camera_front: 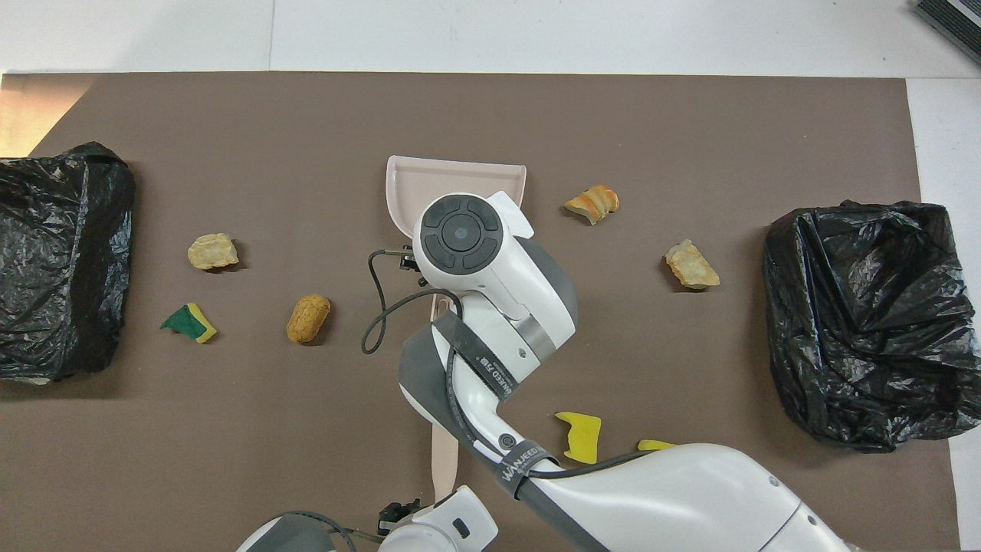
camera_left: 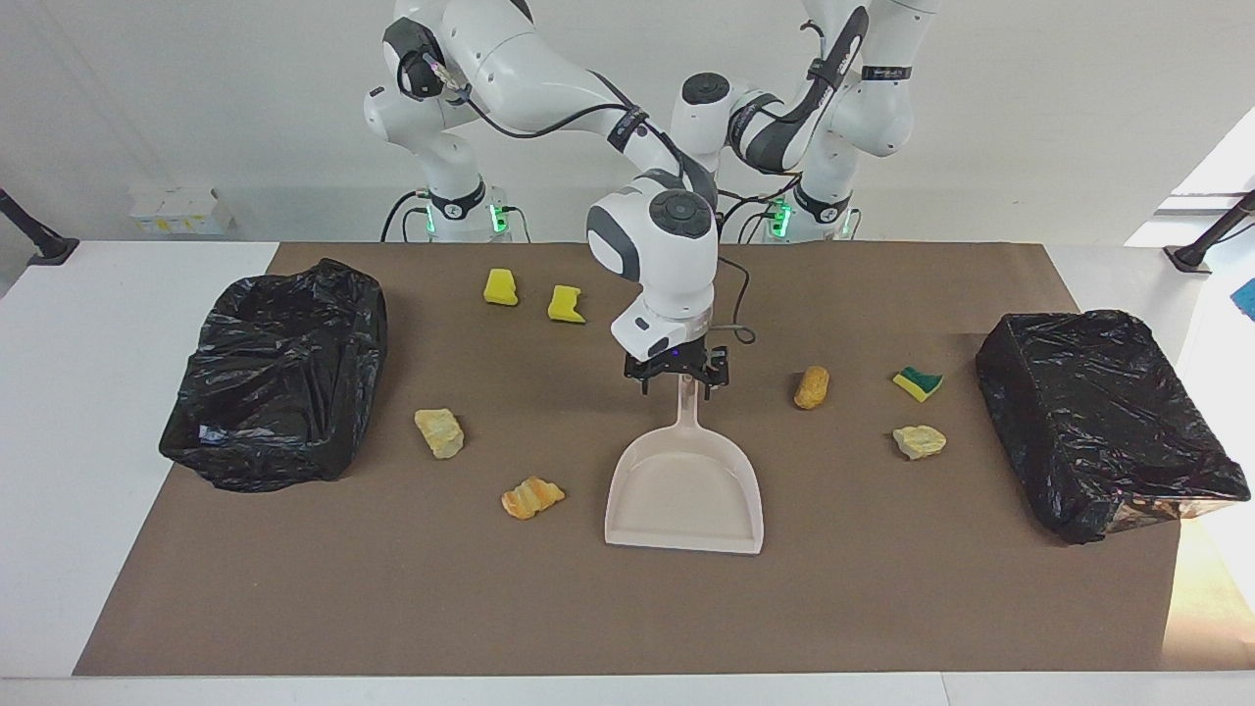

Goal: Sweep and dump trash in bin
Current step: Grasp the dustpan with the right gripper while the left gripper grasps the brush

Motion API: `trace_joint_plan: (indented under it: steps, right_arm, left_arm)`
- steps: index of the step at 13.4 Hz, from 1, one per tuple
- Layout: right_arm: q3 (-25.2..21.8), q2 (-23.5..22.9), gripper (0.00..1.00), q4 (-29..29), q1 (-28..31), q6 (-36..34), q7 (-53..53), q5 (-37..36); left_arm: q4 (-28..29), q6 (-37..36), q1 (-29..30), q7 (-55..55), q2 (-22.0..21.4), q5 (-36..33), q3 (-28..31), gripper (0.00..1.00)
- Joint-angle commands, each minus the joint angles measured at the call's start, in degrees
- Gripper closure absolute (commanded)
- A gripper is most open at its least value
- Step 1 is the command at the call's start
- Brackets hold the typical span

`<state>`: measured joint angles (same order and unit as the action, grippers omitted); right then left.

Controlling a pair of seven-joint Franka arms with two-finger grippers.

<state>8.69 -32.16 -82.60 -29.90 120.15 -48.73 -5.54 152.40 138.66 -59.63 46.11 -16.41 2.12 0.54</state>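
In the facing view the right gripper (camera_left: 677,378) is down at the dustpan (camera_left: 686,485) handle, its fingers set on either side of the handle; they are open and do not pinch it yet. The dustpan lies flat on the tabletop (camera_left: 627,608), its long axis running straight away from the robots, open mouth pointing away from them. The trash is scattered around it: an orange lump (camera_left: 532,497) and a pale lump (camera_left: 439,432) beside the dustpan toward the right arm's end, two yellow sponge chunks (camera_left: 534,295) nearer the robots; a brown oval lump (camera_left: 811,386), a green-and-yellow sponge (camera_left: 918,383) and another pale lump (camera_left: 919,441) toward the left arm's end. A black-bagged bin (camera_left: 279,373) stands at the right arm's end, a second one (camera_left: 1108,417) at the left arm's end.

In the overhead view the right arm covers the dustpan (camera_front: 418,178) handle. The left gripper (camera_front: 398,512) is at the bottom edge, its fingers unreadable. The orange lump (camera_front: 592,203) lies nearest the dustpan mouth, so it is probably the easiest first sweep.
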Motion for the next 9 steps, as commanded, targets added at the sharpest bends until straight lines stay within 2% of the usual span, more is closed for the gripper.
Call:
trace_joint_plan:
  steps: [1,3,4,8,9]
  right_arm:
    - [0.19,-1.50,0.00,1.30,-0.24,0.88,-1.19,-1.05]
    - [0.28,-1.59,0.00,-0.09,-1.03,3.76,-1.54,-0.17]
    - [0.19,-1.50,0.00,-1.93,-1.47,5.78,-1.54,-0.17]
    - [0.28,-1.42,0.05,-3.35,-1.39,8.17,-2.16,0.18]
    - [0.28,-1.15,0.05,-4.05,-1.47,8.17,-2.24,0.18]
  left_arm:
    - [1.06,-0.49,-1.45,1.18,-1.26,0.25,1.04,0.70]
    - [0.97,-1.98,-1.63,4.93,-1.35,0.25,0.95,0.93]
    - [0.79,-3.38,-1.71,6.26,-1.52,0.25,0.95,1.00]
    - [-2.10,-10.23,-0.75,7.42,-1.96,0.25,1.56,1.00]
    - [-3.76,-13.03,1.60,7.42,-2.48,0.16,1.65,1.00]
